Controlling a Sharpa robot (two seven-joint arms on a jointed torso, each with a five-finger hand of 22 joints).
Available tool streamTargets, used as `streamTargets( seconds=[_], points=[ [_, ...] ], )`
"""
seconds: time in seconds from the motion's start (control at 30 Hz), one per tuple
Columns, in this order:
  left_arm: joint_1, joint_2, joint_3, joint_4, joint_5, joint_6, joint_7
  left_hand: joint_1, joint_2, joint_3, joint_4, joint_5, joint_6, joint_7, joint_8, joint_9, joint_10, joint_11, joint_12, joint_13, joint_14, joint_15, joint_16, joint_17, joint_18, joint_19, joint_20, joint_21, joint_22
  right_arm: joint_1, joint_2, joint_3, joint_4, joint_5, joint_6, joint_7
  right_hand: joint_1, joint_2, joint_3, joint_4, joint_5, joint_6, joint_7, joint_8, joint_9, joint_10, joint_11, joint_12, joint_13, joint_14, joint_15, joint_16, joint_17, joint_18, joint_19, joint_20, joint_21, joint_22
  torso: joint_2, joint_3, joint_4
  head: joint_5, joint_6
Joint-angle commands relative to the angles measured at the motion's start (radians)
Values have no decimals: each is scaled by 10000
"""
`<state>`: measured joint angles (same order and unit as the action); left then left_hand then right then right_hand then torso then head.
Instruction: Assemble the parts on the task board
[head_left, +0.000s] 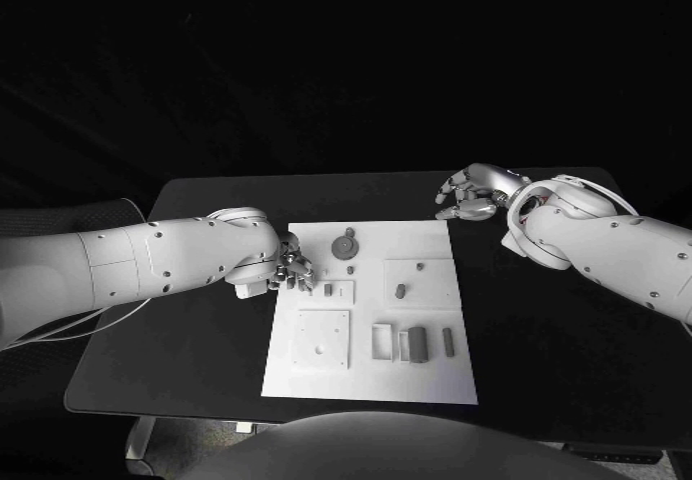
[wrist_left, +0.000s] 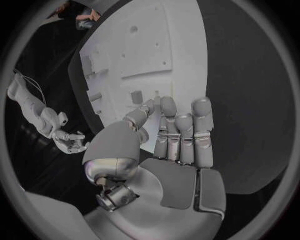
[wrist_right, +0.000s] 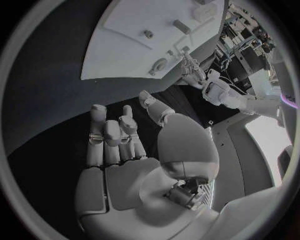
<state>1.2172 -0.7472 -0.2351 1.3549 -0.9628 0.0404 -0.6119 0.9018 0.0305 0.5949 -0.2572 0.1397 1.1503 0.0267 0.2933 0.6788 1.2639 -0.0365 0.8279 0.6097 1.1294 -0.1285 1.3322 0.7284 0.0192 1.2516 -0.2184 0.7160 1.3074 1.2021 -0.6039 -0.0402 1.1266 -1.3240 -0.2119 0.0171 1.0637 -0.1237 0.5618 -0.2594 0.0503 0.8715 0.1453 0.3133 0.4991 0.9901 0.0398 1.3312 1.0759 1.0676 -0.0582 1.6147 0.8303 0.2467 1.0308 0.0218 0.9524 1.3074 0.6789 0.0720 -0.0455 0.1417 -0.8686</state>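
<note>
The left hand (head_left: 293, 270) sits at the left edge of the white task board (head_left: 433, 380), about halfway along it. Its fingers point down at the board. In the left wrist view the fingers (wrist_left: 181, 135) are bent and close together, with the thumb's tip brought up to the first finger's. A small part is most likely in this hand, so it is mostly closed.

The right hand (head_left: 472, 194) floats over the black table (head_left: 577, 340), just past the far right corner of the board. It does not touch the board. In the right wrist view its fingers (wrist_right: 112, 137) are long and a little bent, with nothing in them. This hand is open.

The board lies flat in the middle of the table. The parts are small grey pieces on it. I can count more than six. One round part with a stem (head_left: 343, 245) lies near the far edge of the board. One small part (head_left: 329, 289) is just beside the left hand's fingers. One tiny part (head_left: 420, 266) and one short part (head_left: 400, 292) lie on a raised square toward the board's right side. One dark block (head_left: 418, 343) and one thin bar (head_left: 449, 342) stand close together nearer the board's front edge.
</note>
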Motion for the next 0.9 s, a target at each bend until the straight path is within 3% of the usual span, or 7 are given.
streamTargets(
  seconds=[0.03,0.27,0.9],
  points=[
    [-39,33,-14,26,31,212,-14,109,88,225,-152,70,56,-3,660,381,518,-454,58,11,462,-493,46,15,326,252,-187,54,159,0,-7,4,14,-27,135,17,36,55,-34,24,-15,-1,99,-54,17,-148,50,5,-18,52,-12,-56,6,151,10,-70,-40,114,-2,3,-4,10,-12],
    [-52,41,-14,78,35,398,-24,110,102,252,-190,244,70,-11,663,376,535,-463,83,42,483,-502,71,56,325,275,-188,73,170,0,-9,4,10,-27,138,18,38,56,-33,23,-16,-1,99,-55,19,-150,50,7,-21,51,-12,-56,6,151,10,-69,-40,114,-1,0,-2,12,-16],
    [-64,23,-14,122,35,596,-127,94,87,249,-196,271,73,-12,664,375,537,-464,90,52,485,-501,77,71,320,277,-184,78,174,-1,-2,4,4,-27,144,21,38,56,-34,24,-16,0,100,-58,24,-152,50,11,-27,50,-12,-57,7,151,9,-69,-41,115,-1,2,-4,5,-24]
  ],
)
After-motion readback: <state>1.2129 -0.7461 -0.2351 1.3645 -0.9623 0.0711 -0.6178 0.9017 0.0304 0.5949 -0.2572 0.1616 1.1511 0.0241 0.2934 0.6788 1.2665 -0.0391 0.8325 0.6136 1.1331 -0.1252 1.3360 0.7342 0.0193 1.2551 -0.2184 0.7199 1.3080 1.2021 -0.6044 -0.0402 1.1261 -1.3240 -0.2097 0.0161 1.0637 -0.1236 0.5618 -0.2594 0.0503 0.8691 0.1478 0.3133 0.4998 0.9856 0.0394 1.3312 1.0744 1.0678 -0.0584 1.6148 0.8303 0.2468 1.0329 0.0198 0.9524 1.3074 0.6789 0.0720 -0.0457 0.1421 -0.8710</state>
